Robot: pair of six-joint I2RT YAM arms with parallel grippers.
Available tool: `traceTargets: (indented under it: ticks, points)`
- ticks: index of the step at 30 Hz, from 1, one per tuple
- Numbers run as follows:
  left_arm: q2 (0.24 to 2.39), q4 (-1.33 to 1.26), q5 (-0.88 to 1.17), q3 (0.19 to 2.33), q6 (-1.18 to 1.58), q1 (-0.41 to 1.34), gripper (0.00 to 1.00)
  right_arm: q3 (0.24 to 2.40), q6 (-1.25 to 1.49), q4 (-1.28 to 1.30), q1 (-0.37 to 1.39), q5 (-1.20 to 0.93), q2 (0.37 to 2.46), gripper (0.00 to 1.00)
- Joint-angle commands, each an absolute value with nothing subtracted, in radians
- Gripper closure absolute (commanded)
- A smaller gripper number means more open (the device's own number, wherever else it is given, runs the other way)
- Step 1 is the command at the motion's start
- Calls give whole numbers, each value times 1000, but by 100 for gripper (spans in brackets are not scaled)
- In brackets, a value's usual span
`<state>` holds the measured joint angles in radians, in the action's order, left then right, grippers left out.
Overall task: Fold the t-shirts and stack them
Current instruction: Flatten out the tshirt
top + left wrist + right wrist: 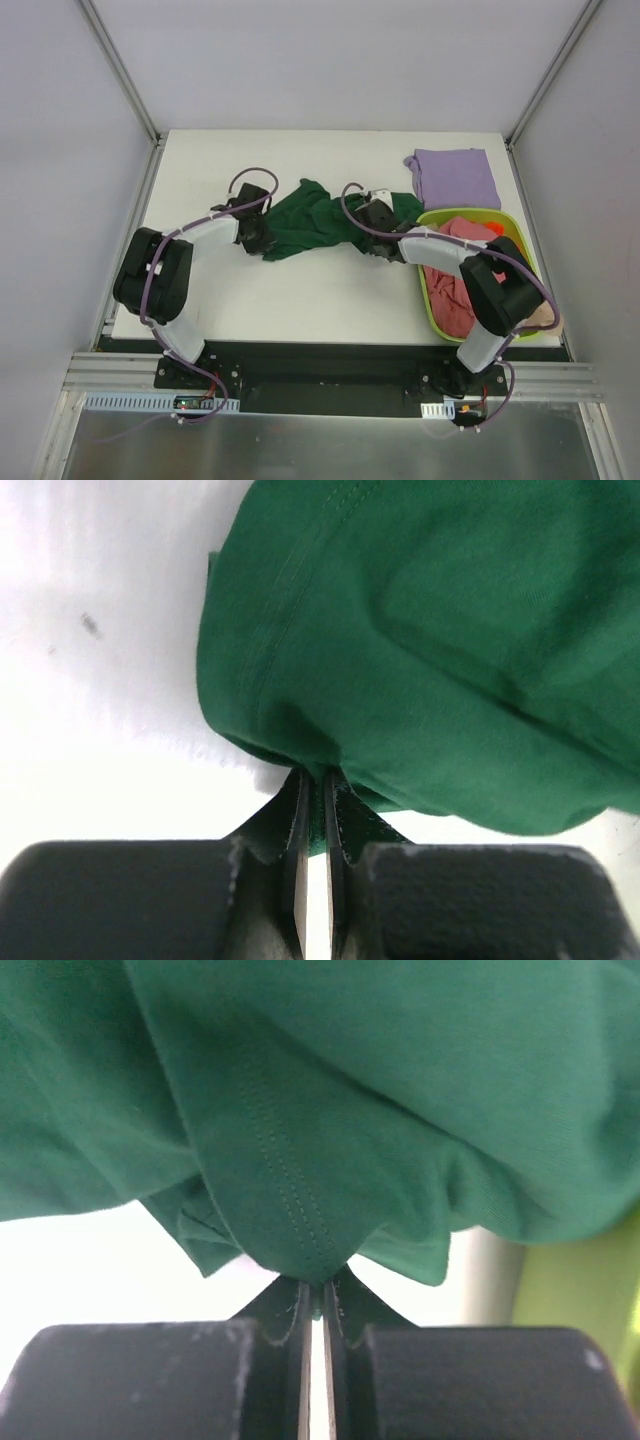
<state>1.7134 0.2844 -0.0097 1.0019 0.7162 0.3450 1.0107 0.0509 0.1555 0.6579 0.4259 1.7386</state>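
Observation:
The dark green t-shirt (325, 222) hangs bunched between my two grippers over the middle of the table. My left gripper (258, 238) is shut on its left edge; in the left wrist view the cloth (450, 640) is pinched at the gripper (318, 780). My right gripper (378, 232) is shut on its right edge; the stitched hem (290, 1200) is pinched at the gripper (320, 1288). A folded lilac-purple t-shirt (455, 178) lies at the back right. A pinkish-red t-shirt (455, 280) lies in the basket. A bit of beige cloth (540, 316) shows at the basket's near right.
The lime-green plastic basket (432, 300) stands at the table's right edge, right next to my right arm; its wall shows in the right wrist view (585, 1280). A small orange object (494, 231) lies inside it. White table (300, 300) surface lies in front of the shirt.

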Motion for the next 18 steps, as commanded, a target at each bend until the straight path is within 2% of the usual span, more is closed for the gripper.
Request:
traceTargets:
  ticks: [1, 7, 11, 18]
  points:
    - [1530, 278, -98, 945, 696, 337, 100, 953, 52, 138, 657, 531, 1553, 99]
    - [1225, 265, -149, 841, 710, 337, 100, 836, 17, 155, 657, 502, 1237, 99]
    - [979, 265, -137, 804, 724, 337, 100, 821, 8, 173, 658, 404, 990, 99]
    - [594, 313, -221, 882, 750, 337, 100, 983, -77, 282, 655, 356, 704, 99]
